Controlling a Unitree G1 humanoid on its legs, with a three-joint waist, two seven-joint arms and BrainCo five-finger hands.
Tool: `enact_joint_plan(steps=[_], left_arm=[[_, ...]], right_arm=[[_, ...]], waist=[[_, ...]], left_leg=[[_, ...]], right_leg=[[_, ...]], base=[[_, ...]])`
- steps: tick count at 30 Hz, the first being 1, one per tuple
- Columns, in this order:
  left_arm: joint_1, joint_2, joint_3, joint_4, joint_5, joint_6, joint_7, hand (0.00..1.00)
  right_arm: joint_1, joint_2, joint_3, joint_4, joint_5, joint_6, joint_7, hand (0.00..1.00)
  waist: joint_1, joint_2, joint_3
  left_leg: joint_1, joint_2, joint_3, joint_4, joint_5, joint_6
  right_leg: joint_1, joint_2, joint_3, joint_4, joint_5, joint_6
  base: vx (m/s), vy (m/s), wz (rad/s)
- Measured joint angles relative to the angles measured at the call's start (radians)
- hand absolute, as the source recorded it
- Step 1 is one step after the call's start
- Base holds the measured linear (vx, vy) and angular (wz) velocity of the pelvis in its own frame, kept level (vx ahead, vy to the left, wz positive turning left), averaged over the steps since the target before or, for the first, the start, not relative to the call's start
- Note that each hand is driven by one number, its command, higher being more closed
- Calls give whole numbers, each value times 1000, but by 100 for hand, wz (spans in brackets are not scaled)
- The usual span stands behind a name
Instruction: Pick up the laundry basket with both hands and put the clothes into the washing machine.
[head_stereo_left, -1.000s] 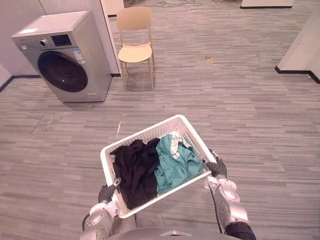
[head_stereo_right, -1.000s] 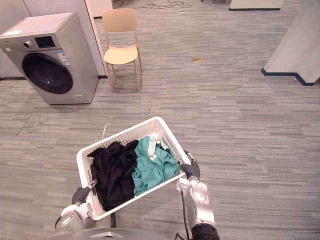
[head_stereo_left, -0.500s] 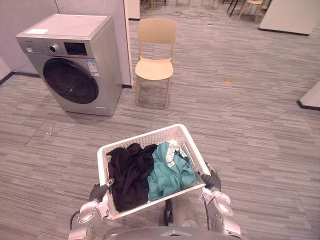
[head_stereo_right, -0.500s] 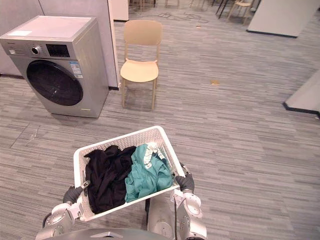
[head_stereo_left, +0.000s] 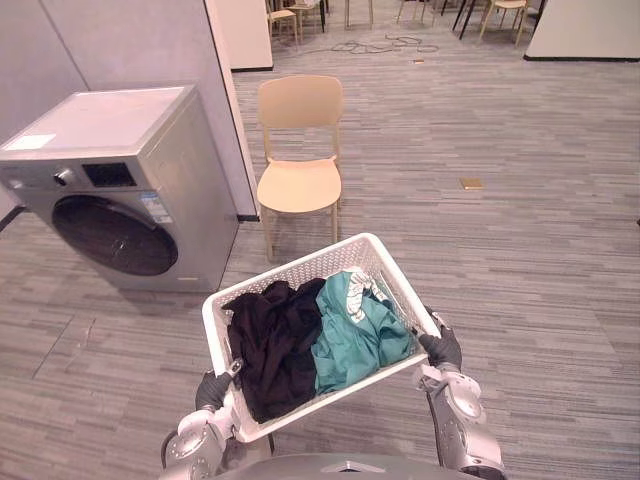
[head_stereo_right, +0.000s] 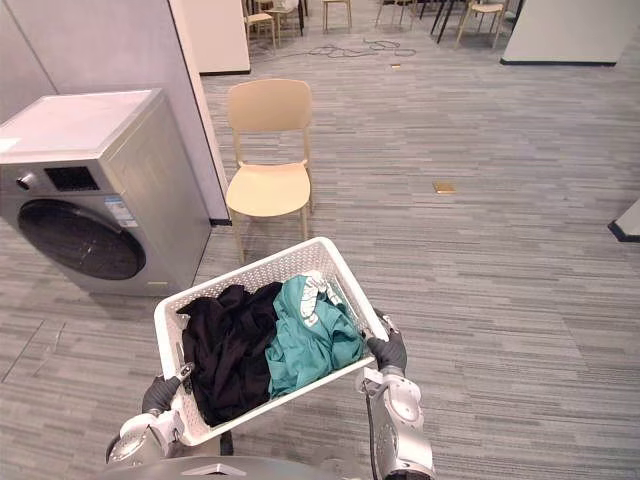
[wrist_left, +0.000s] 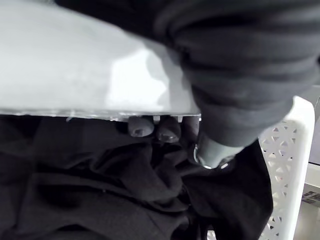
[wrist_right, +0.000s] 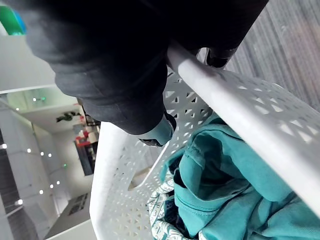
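Laundry basket (head_stereo_left: 300, 264) carried near, washing machine (head_stereo_left: 110, 190) far-left; left hand (head_stereo_left: 211, 389) and right hand (head_stereo_left: 441, 351) each curled round an end rim, likely light stiff plastic, loose soft clothes (head_stereo_left: 350, 335), so grip rims, hold level.

You are looking at a washer (head_stereo_left: 120, 190) with small stickers (head_stereo_left: 152, 207) on its front, but the words on them are too tiny to read.
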Motion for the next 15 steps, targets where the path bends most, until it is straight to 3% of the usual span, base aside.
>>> enact_joint_plan(steps=[2, 3, 5, 6, 7, 8, 9, 10, 11, 12, 15], left_arm=[[-11, 0, -6, 16, 0, 1, 0, 100], [-18, 0, -8, 24, 1, 1, 0, 100], [-47, -2, -21, 85, 0, 6, 2, 100], [-49, 10, -27, 114, -1, 6, 4, 100], [-61, 22, -26, 131, -1, 9, 9, 100], [-78, 49, -42, 138, 0, 23, 9, 100], [-86, 62, -57, 139, 1, 28, 8, 100], [-86, 75, -67, 141, 1, 32, 8, 100], [-83, 87, -64, 143, 1, 35, 8, 100], [-83, 107, -56, 135, 1, 39, 8, 100], [-101, 142, -42, 106, 1, 39, 8, 100]], right_arm=[[-53, -29, 9, 83, -5, 1, 0, 100], [-65, -36, 9, 102, -8, 2, -1, 100], [-85, -57, 8, 137, -12, 13, -1, 100], [-91, -44, -4, 168, -12, 12, -2, 100], [-89, -31, -15, 181, -12, 20, -7, 100], [-82, -14, -21, 206, -11, 23, -15, 100], [-70, -6, -31, 208, -11, 24, -18, 100], [-53, 8, -38, 206, -11, 24, -20, 100], [-51, 16, -32, 204, -11, 25, -19, 100], [-50, 26, -15, 204, -12, 25, -19, 100], [-56, 40, 6, 199, -11, 21, -15, 100]], waist=[[-6, -7, -6], [-7, -6, -8], [-5, 9, -24], [-4, -27, -41], [-8, -60, -46], [-24, -87, -44], [-29, -94, -45], [-37, -95, -39], [-46, -92, -34], [-51, -76, -18], [-62, -62, -3]], left_leg=[[-1, -25, -59, -420, 92, -39], [-5, -24, -68, -469, 107, -47], [-8, -22, -40, -494, 195, -54], [3, -69, -28, -442, 276, -64], [8, -106, -15, -415, 262, -44], [32, -149, -17, -376, 196, -14], [50, -166, -21, -364, 167, 1], [107, -189, -21, -370, 127, 24], [152, -203, -25, -378, 107, 43], [242, -212, -34, -413, 83, 59], [355, -231, -49, -499, 61, 76]], right_leg=[[36, -31, 29, -33, -25, 46], [42, -37, 37, -37, -35, 62], [89, -75, 77, -21, -84, 146], [71, -132, 118, 74, -110, 189], [44, -173, 133, 154, -101, 191], [-15, -207, 150, 331, -12, 174], [-50, -215, 156, 420, 62, 147], [-118, -232, 170, 599, 227, 71], [-177, -225, 181, 736, 232, 34], [-241, -185, 174, 866, 169, 42], [-351, -129, 83, 845, 75, 40]], base=[[593, 232, -39], [670, 358, -38], [700, 514, -58], [597, 502, -45], [591, 476, -5], [445, 341, 33], [556, 417, 46], [523, 404, 36], [610, 446, 33], [552, 387, 20], [339, 197, 16]])
